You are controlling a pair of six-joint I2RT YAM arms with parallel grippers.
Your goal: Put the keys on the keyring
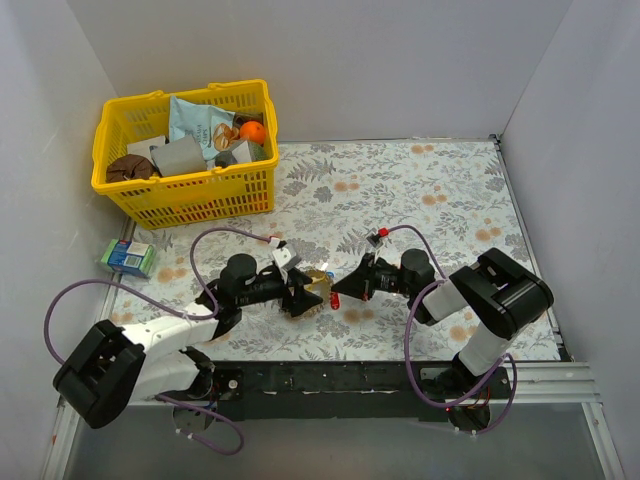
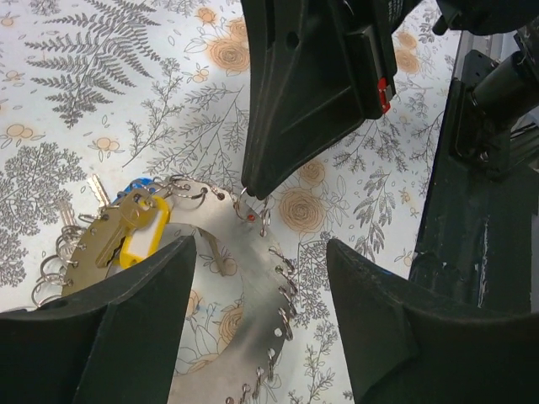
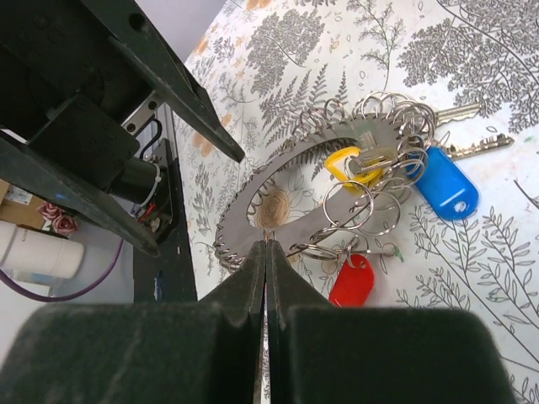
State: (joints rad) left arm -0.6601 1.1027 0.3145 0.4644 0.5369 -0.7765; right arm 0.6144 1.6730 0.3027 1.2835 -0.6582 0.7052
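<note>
The keyring (image 2: 240, 282) is a flat silver toothed ring lying on the floral cloth at mid-table (image 1: 318, 279). A yellow key (image 2: 143, 231) and a blue key (image 2: 137, 183) hang on its far side. In the right wrist view the keyring (image 3: 253, 198) carries the yellow key (image 3: 345, 160), the blue key (image 3: 446, 189) and a red key (image 3: 352, 282) on loose rings. My left gripper (image 2: 261, 244) is open, with its jaws straddling the keyring's rim. My right gripper (image 3: 266, 246) is shut, pinching a small silver ring (image 2: 253, 210) at the rim.
A yellow basket (image 1: 120, 185) full of odds and ends stands at the back left. A small blue-green box (image 1: 128, 257) lies at the table's left edge. White walls close in three sides. The black base rail (image 1: 330, 378) runs along the near edge.
</note>
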